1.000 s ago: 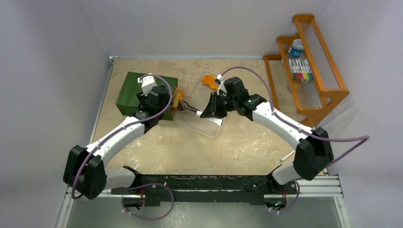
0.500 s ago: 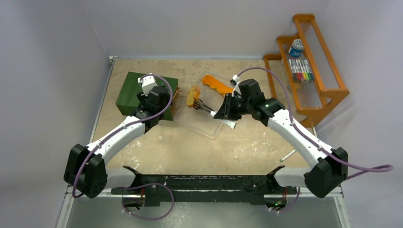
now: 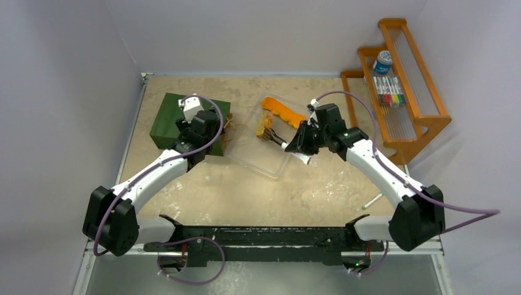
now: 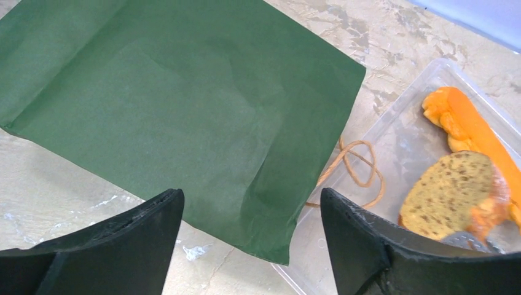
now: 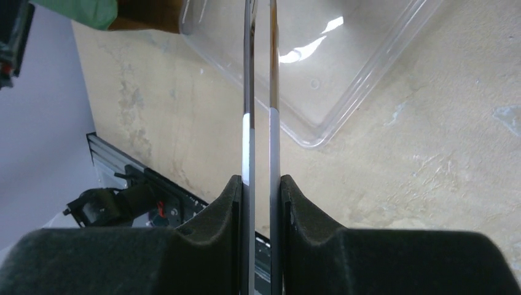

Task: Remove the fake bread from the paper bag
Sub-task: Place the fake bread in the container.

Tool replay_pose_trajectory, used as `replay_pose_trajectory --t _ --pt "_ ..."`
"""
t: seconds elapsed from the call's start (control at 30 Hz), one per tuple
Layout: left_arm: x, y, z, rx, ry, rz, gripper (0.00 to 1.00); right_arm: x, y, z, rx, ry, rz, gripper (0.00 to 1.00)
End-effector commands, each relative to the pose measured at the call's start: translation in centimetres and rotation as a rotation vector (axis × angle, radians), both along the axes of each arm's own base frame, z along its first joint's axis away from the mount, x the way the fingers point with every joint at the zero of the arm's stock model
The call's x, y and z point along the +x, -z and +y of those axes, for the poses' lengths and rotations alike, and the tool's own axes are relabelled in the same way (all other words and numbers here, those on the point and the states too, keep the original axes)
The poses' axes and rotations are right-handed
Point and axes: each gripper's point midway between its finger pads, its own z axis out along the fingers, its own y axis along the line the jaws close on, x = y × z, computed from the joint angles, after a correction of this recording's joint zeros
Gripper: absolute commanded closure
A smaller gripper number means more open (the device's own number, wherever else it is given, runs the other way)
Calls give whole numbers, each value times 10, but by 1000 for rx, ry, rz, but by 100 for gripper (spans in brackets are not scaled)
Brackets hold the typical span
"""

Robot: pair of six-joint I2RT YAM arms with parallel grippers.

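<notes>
**Operator:** Where is the bread?

**Arm:** A tan, brown-speckled toy bread slice (image 4: 448,196) sits pinched in the tips of the thin metal tongs (image 5: 259,92), over the clear plastic tray (image 3: 265,165). I cannot tell whether it touches the tray floor. A long orange toy loaf (image 3: 282,110) lies along the tray's far side, just beside the slice.

**Operator:** And your hands?

**Arm:** My right gripper (image 5: 259,190) is clamped on the handle end of the tongs, both pads pressing the two steel arms nearly together. My left gripper (image 4: 249,206) has its fingers spread wide with nothing between them, above the near edge of the dark green paper bag (image 4: 178,98).

**Operator:** How does the bag lie?

**Arm:** Flat on the beige stone-patterned table (image 3: 319,184), to the left of the tray, one corner just beside the tray's rim. Its thin tan string handles (image 4: 355,165) loop out at that corner, between bag and tray. From my wrist views I cannot see inside the bag.
</notes>
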Motion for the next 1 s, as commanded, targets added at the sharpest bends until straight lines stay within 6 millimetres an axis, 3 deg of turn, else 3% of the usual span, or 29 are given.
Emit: replay_pose_trajectory --t 0.0,0.1,0.23,0.47,0.67,0.97 --pt "14 -32 -8 -29 29 -72 14 28 -8 9 72 -14 -81 100" --pt "17 -36 -14 -1 85 -63 6 38 -2 10 91 -16 -71 100" --pt "17 -33 -25 41 172 -16 6 45 4 10 119 -17 -57 99" --pt "8 -17 -38 229 242 108 6 50 14 8 148 -16 -35 74" --pt "-4 7 -43 378 244 192 6 57 24 6 152 -14 -15 69" --pt "-7 14 -23 547 106 236 6 59 29 -2 140 -12 -11 63"
